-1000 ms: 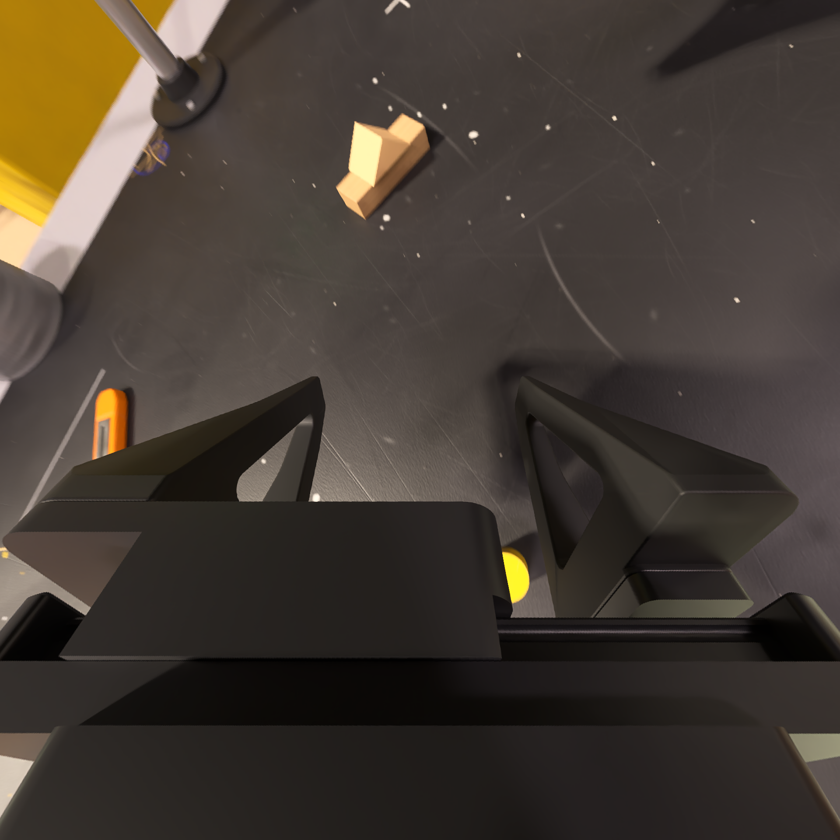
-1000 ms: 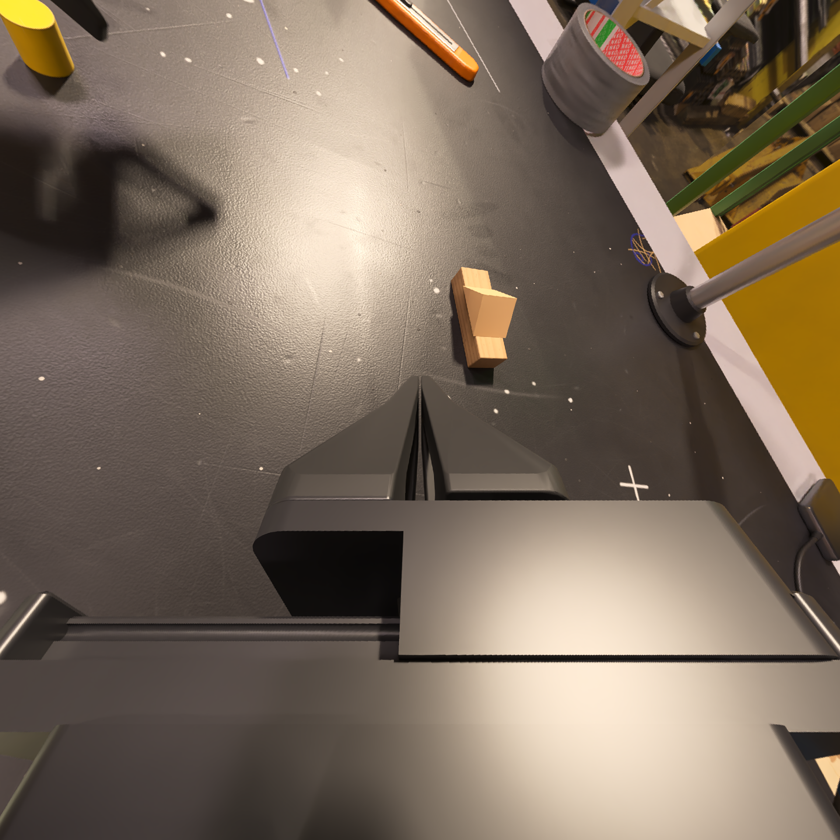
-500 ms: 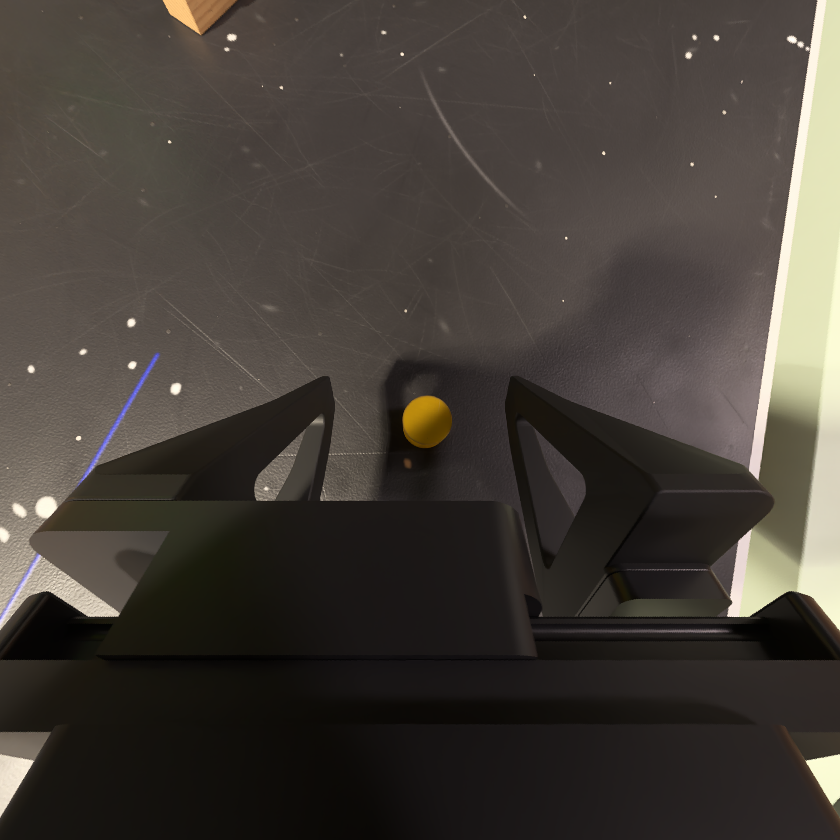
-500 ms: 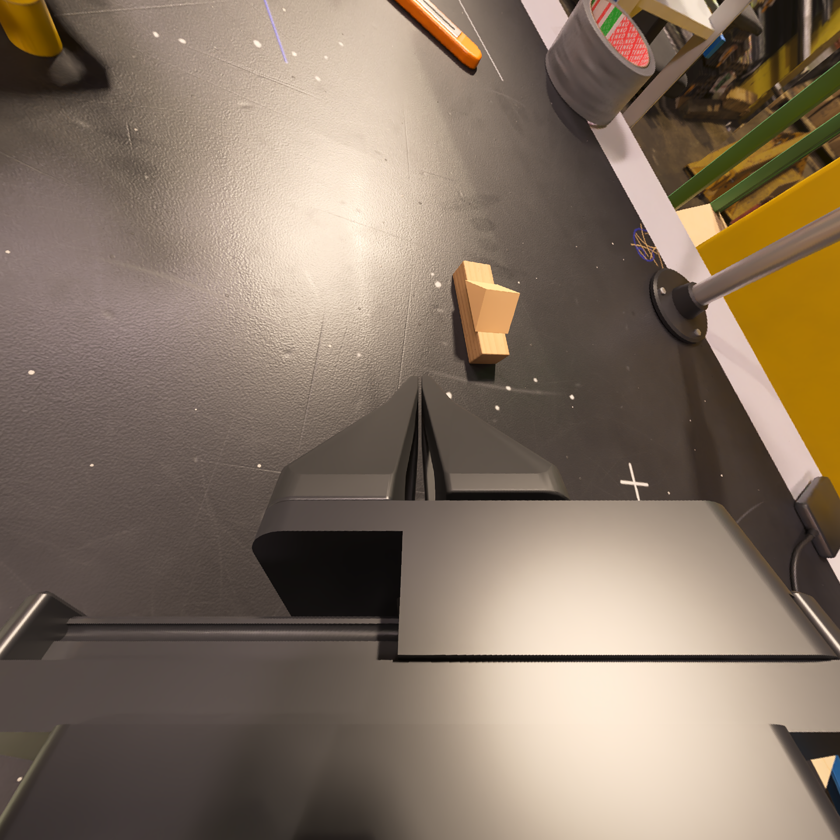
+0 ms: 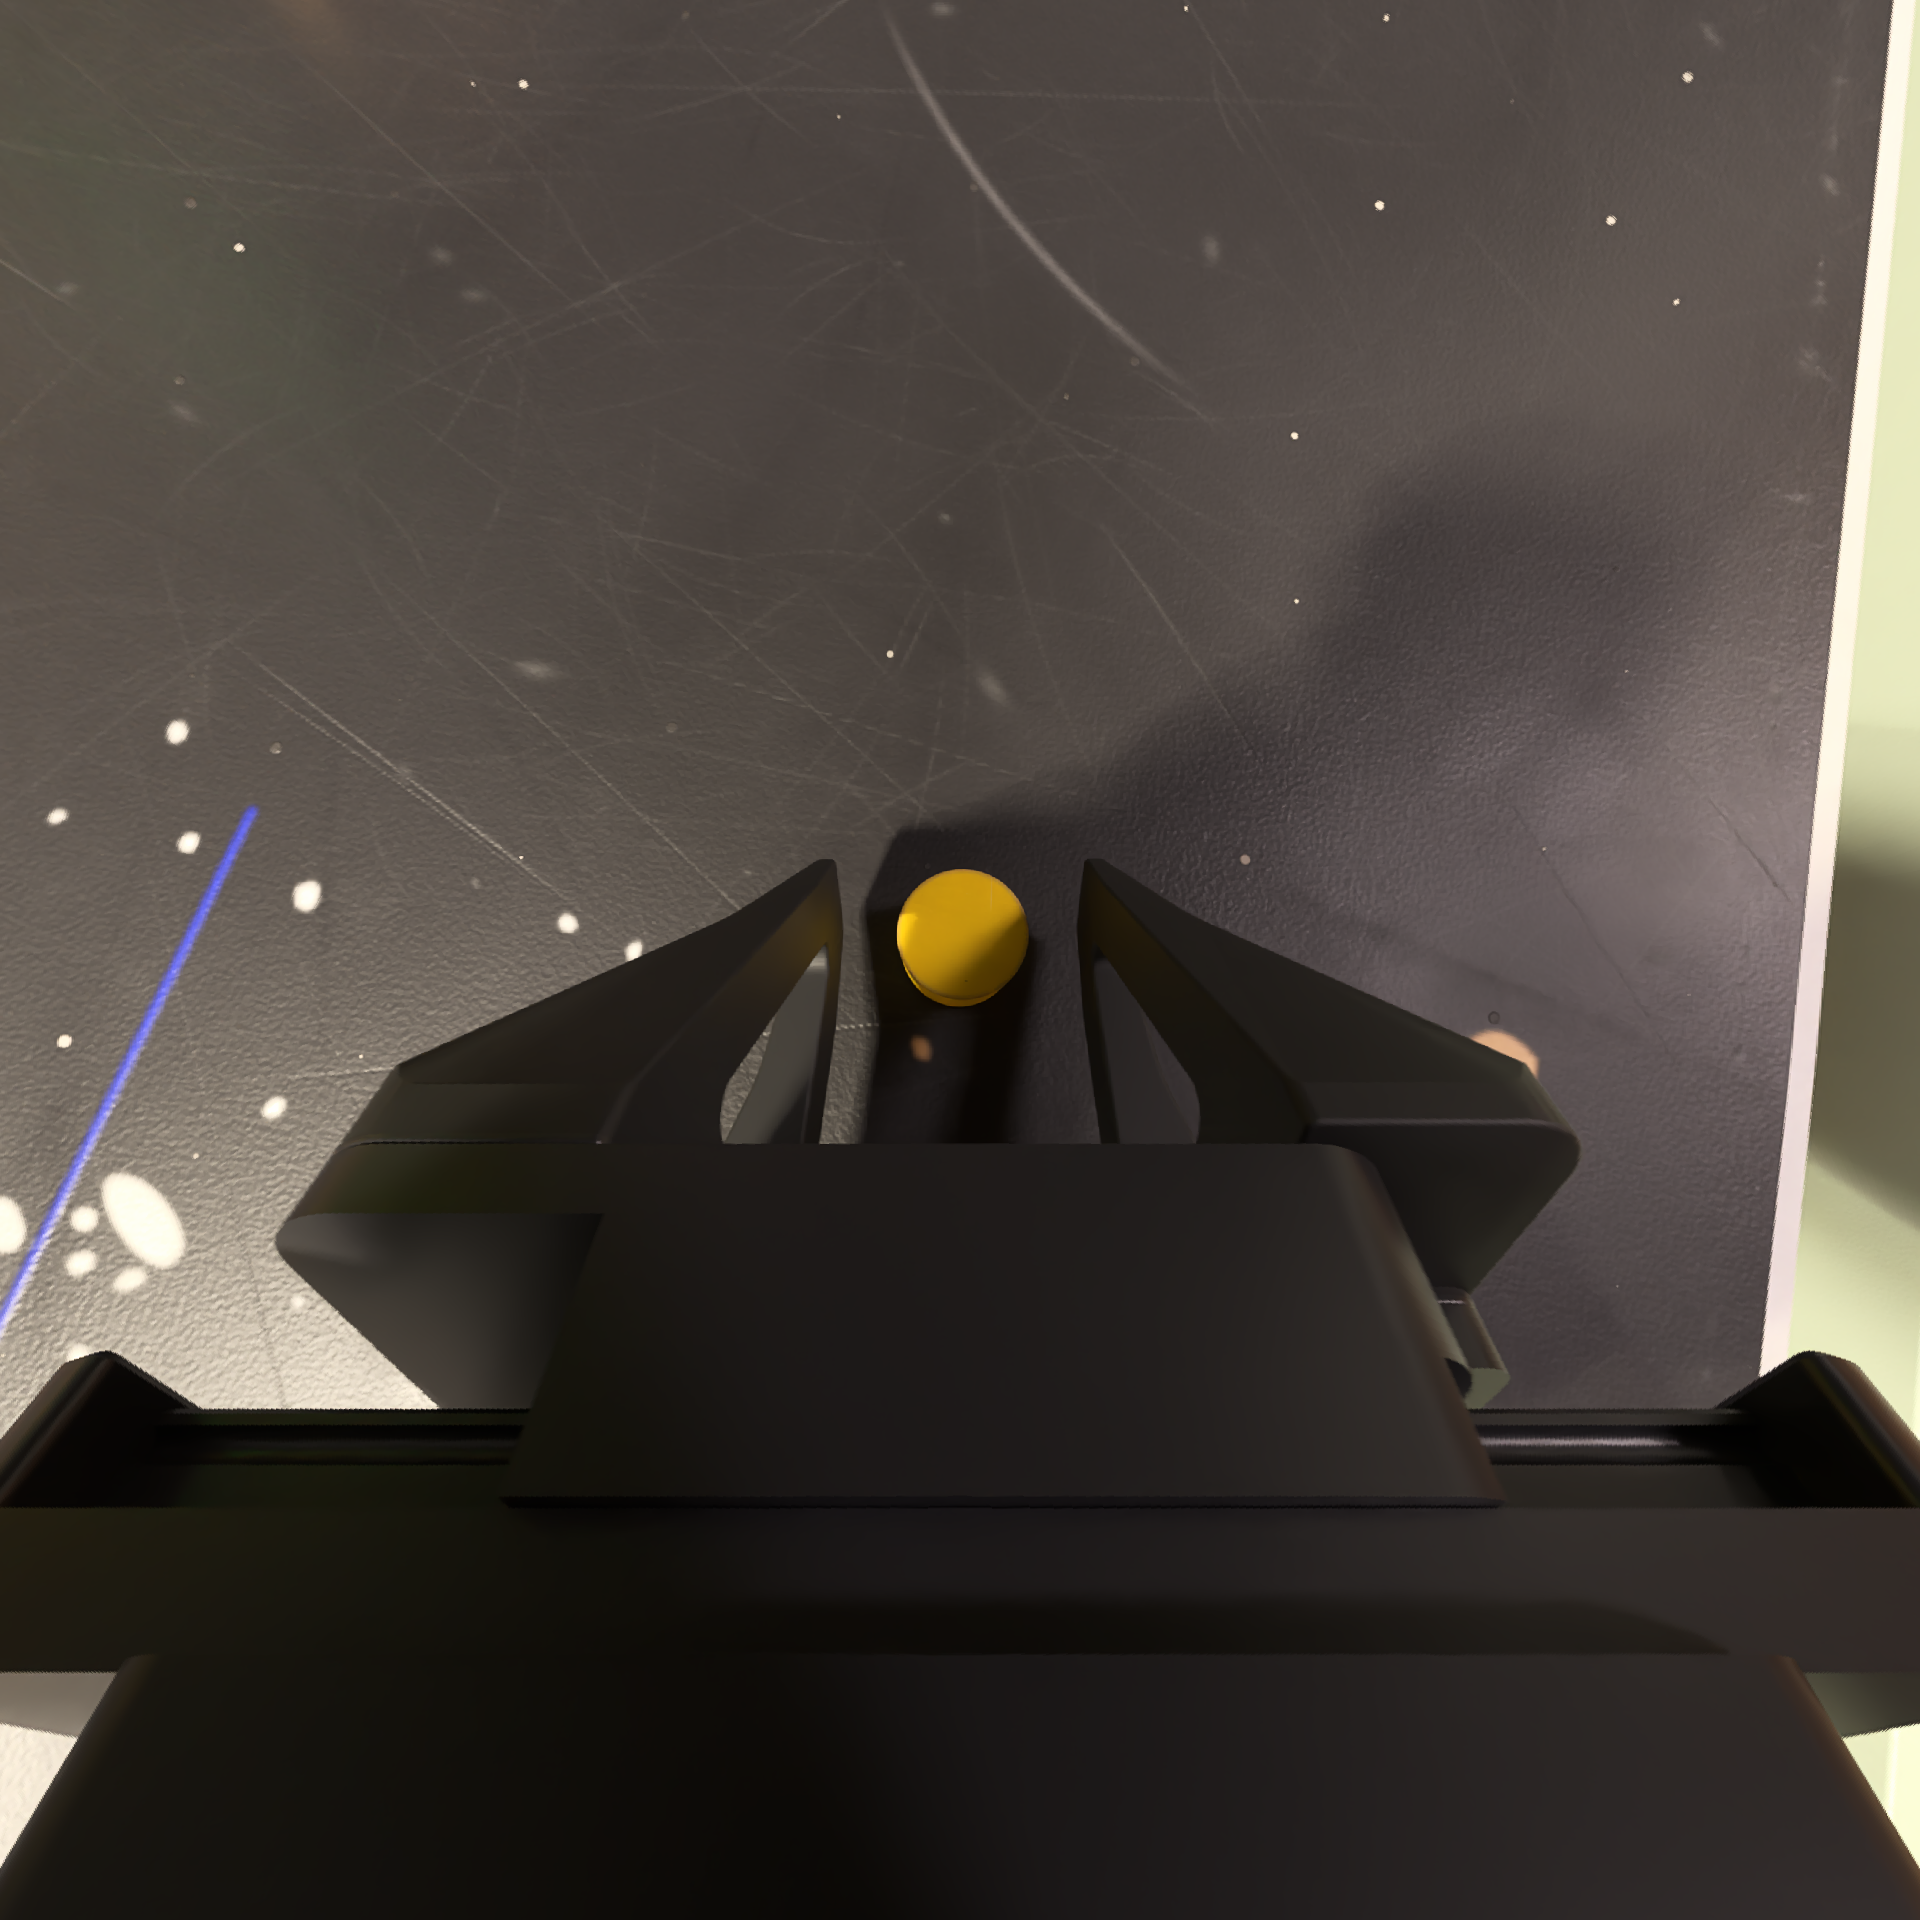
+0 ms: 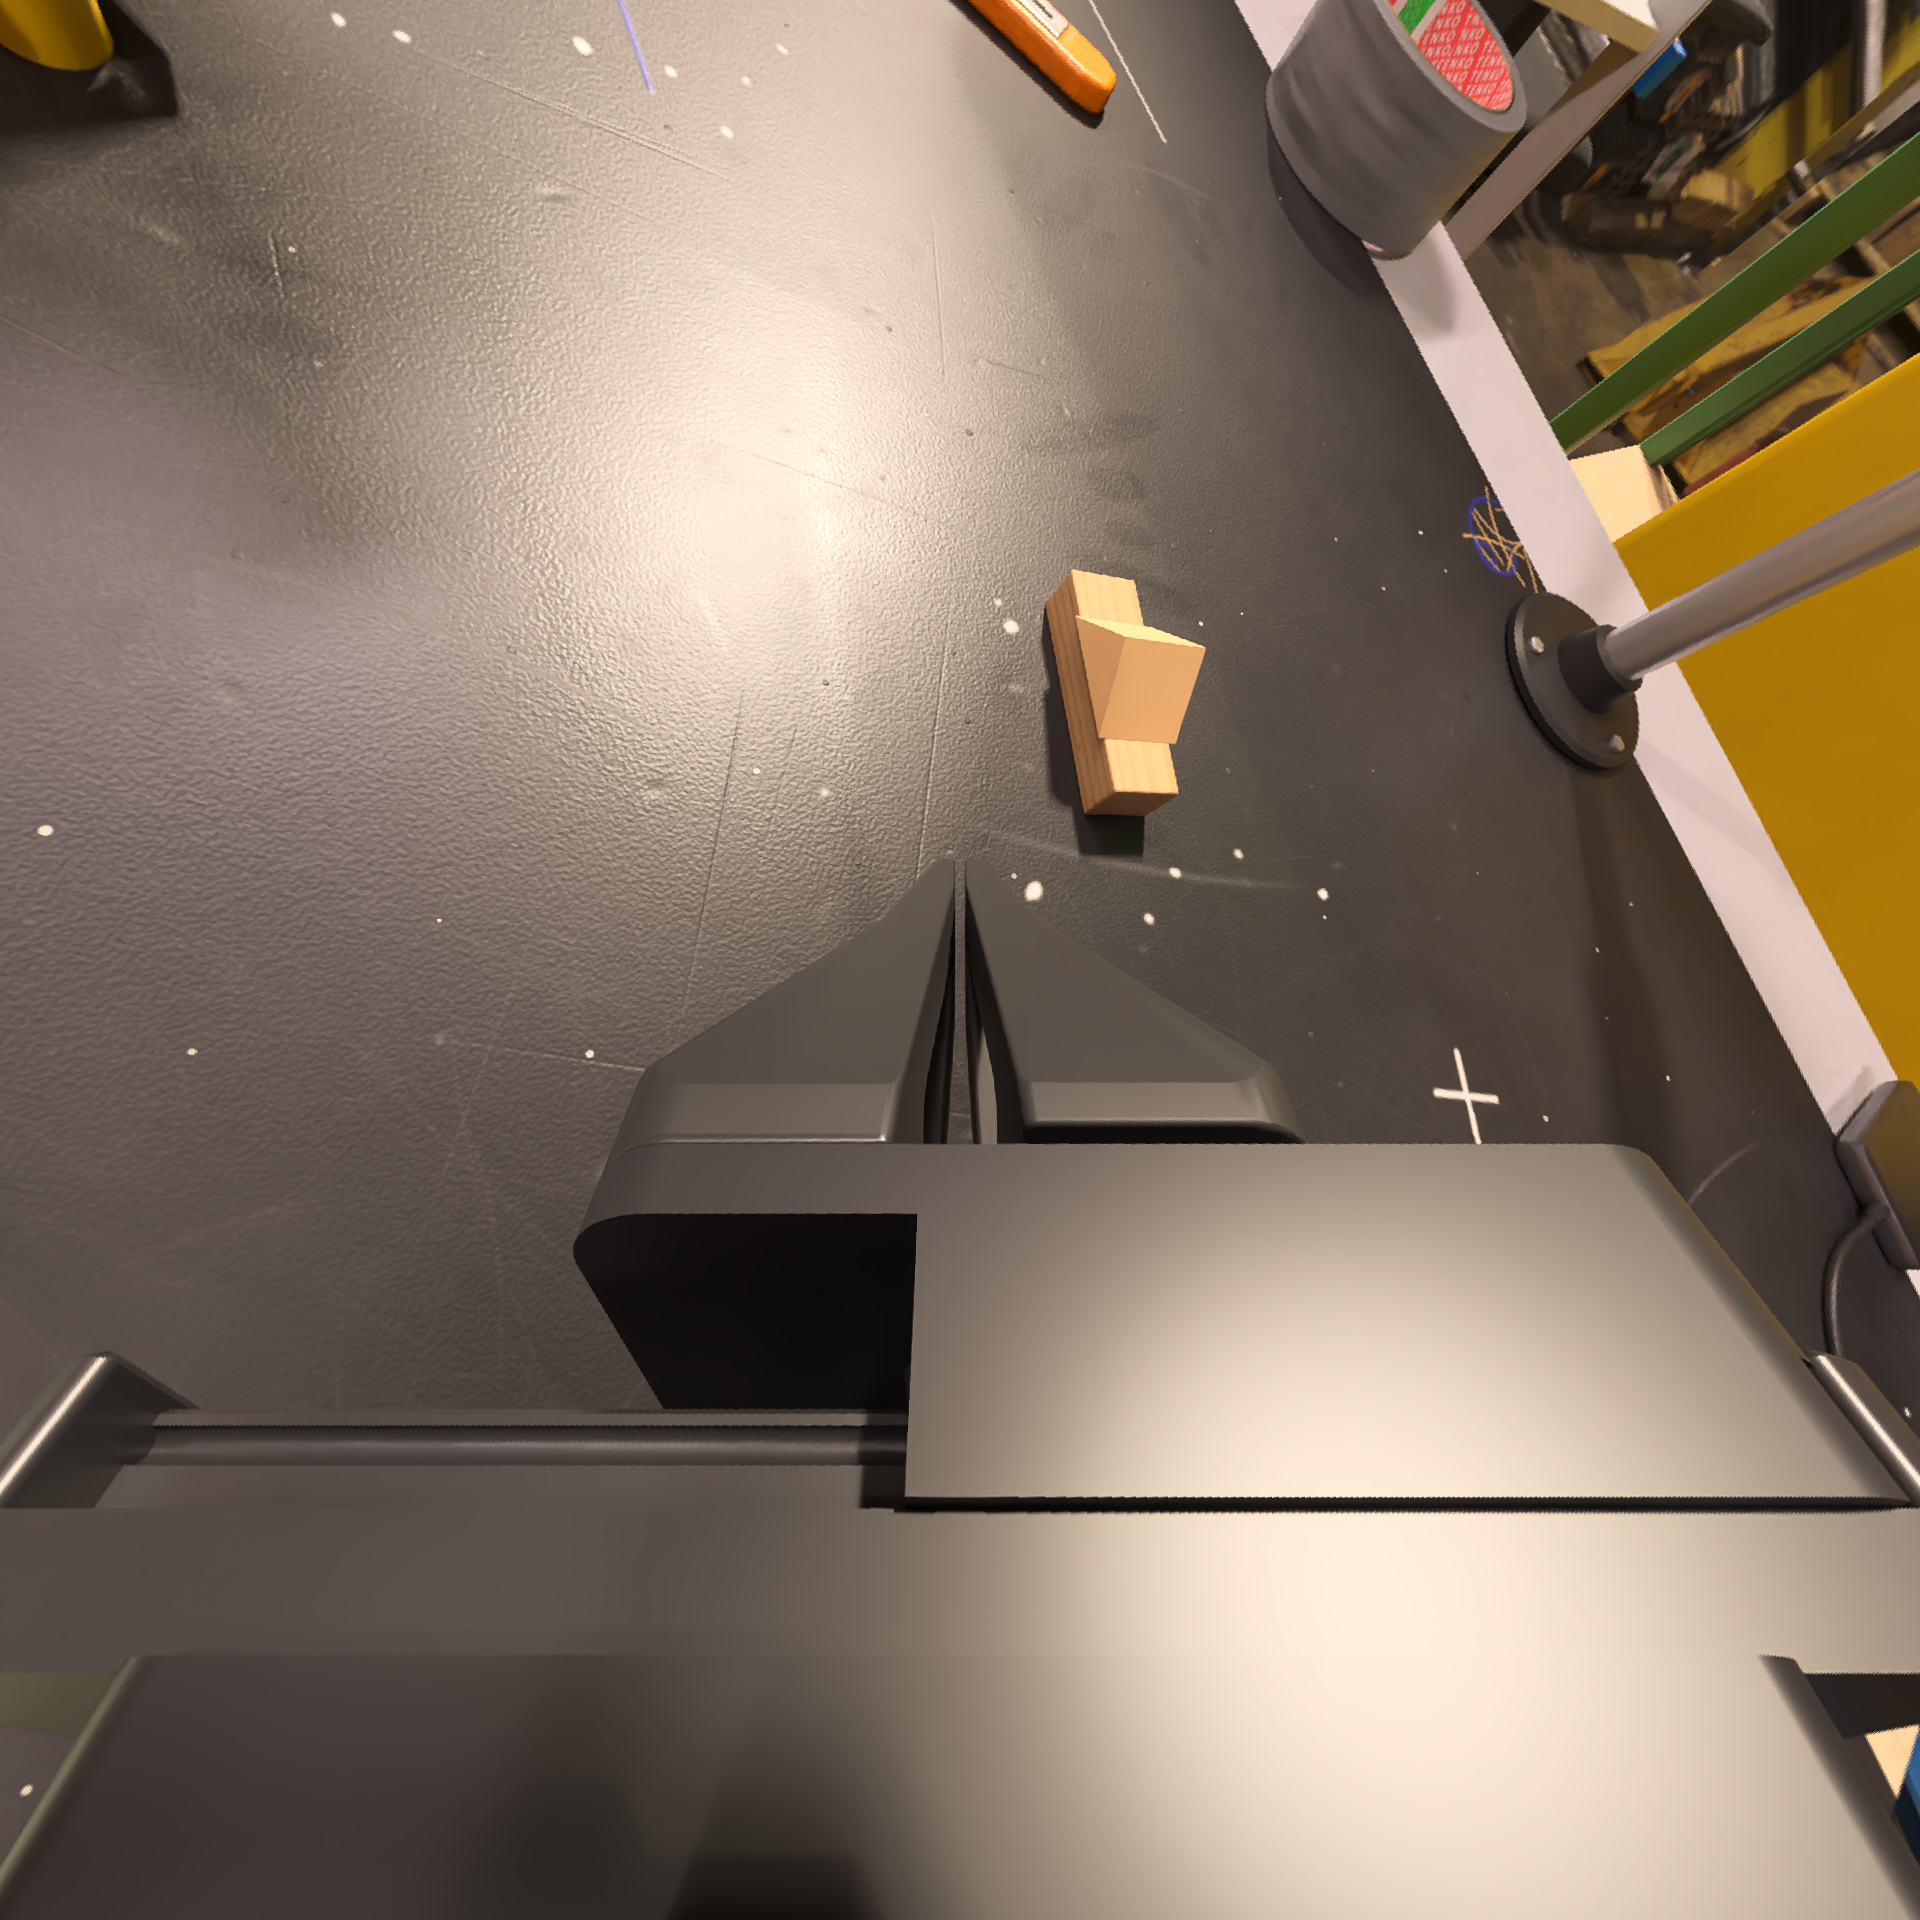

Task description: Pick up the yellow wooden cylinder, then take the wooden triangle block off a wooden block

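Note:
The yellow wooden cylinder (image 5: 962, 935) stands upright on the dark table, seen from above in the left wrist view. My left gripper (image 5: 958, 883) is open, with one finger on each side of the cylinder and a small gap to each. In the right wrist view the cylinder (image 6: 52, 31) shows at the top left corner. The wooden triangle block (image 6: 1138, 681) rests across a flat wooden block (image 6: 1127, 774) ahead and slightly right of my right gripper (image 6: 958, 868), which is shut and empty.
The table's white edge (image 5: 1829, 727) runs close to the right of the left gripper. In the right wrist view an orange utility knife (image 6: 1049, 52), a grey tape roll (image 6: 1382, 135) and a metal post on a round base (image 6: 1574, 665) lie along the far and right sides.
My left gripper has moved down over the yellow cylinder and its fingers have narrowed around it. The right gripper has hardly moved.

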`<state>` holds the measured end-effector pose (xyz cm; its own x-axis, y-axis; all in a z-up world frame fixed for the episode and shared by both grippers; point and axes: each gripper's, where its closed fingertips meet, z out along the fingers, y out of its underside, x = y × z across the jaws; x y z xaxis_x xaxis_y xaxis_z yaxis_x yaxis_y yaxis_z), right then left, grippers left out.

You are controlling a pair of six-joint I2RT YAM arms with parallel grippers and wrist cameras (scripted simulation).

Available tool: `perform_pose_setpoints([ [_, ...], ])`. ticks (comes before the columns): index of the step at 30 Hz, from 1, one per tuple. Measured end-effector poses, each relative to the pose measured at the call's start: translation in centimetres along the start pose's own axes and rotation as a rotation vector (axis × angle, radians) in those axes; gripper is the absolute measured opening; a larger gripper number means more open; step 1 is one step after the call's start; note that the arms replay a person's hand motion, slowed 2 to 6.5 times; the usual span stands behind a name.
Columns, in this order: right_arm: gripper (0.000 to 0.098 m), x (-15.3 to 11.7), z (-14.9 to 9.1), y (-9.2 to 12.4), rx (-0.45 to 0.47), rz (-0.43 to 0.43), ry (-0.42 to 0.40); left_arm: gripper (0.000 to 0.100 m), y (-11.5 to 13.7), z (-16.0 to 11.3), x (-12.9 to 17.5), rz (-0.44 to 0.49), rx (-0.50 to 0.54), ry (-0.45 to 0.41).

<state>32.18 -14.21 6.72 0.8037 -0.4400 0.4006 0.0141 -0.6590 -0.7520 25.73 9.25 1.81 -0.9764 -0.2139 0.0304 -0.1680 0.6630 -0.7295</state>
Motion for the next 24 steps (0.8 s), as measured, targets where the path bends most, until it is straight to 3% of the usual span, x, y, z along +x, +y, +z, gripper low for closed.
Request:
perform_pose_setpoints([
  [9, 0.0019, 0.4, 0.2, 0.4, -0.005, 0.009, 0.004, 0.02, 0.1, 0.2, 0.0, 0.004, -0.005, 0.007],
  [24, 0.002, 2.5, 1.0, 1.4, 0.029, 0.063, 0.014, 0.02, -1.7, 0.7, -1.5, 0.022, 0.061, -0.042],
])
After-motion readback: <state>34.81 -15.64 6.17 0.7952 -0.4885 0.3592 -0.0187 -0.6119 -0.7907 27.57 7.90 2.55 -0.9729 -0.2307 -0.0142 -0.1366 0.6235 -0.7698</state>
